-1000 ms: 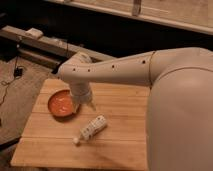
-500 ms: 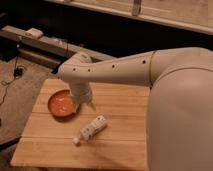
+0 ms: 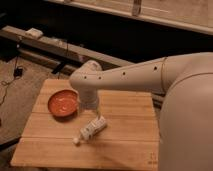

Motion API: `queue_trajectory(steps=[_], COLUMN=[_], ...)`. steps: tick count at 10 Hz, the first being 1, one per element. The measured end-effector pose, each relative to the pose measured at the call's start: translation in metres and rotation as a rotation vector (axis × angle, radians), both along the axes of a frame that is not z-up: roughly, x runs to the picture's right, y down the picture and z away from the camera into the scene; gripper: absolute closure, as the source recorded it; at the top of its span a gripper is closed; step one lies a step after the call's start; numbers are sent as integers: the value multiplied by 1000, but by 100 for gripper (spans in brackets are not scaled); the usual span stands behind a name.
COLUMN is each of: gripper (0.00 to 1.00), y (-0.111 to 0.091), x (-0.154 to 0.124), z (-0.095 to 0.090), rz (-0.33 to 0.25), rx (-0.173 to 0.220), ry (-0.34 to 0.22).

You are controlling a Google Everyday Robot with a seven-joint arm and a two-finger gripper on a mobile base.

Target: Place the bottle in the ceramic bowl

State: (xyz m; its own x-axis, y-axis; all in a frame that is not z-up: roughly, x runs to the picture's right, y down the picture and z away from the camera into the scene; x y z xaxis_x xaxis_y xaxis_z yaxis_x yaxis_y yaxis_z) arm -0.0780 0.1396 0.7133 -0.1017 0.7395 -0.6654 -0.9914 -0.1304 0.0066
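A small white bottle (image 3: 93, 129) lies on its side on the wooden table (image 3: 127, 137), its cap pointing to the front left. The orange-red ceramic bowl (image 3: 63, 103) sits at the table's left side with nothing in it. My gripper (image 3: 89, 105) hangs down from the white arm between the bowl's right rim and the bottle's upper end, well above the tabletop. It is open and holds nothing. The bottle lies a short way in front of it, apart from the bowl.
The large white arm (image 3: 150, 75) reaches in from the right across the table's back half. Behind the table runs a low dark ledge with a pale object (image 3: 34, 33) on it. Cables (image 3: 12, 80) lie on the carpet at the left.
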Motion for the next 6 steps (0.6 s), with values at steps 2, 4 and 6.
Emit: queue_trajectory(steps=[2,4,6], gripper=[35,35,35], y=[11,22,32], x=[-1,-9,-17], z=[6,19,33], rz=[47,71,78], rx=[-6,-20,-43], ry=[16,19,10])
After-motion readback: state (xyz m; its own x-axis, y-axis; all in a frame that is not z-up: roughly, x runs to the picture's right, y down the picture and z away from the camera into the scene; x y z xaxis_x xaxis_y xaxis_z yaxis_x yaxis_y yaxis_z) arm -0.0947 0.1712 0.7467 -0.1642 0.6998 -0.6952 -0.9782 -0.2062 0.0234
